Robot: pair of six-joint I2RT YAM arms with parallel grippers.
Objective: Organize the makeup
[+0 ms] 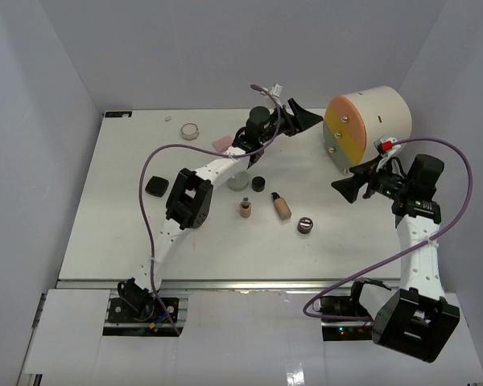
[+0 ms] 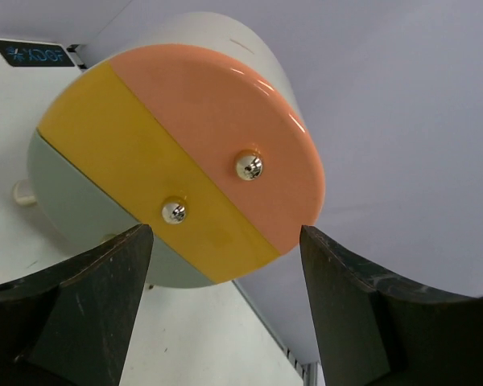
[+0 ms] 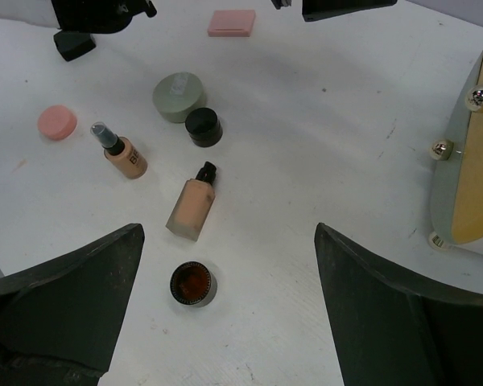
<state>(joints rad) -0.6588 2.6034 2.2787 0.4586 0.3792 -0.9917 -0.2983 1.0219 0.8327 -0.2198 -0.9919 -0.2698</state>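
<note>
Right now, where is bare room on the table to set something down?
Bare: the near strip of table between the open jar and front edge; also left of the black compact. Crowded: centre, around the beige tube and brown bottle.

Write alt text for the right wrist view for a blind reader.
The open right claw hovers above a white table strewn with a beige makeup tube, small brown bottle, grey-green compact, black jar, pink disc, pink pad and open round jar. The drum-shaped case shows at right.
</note>
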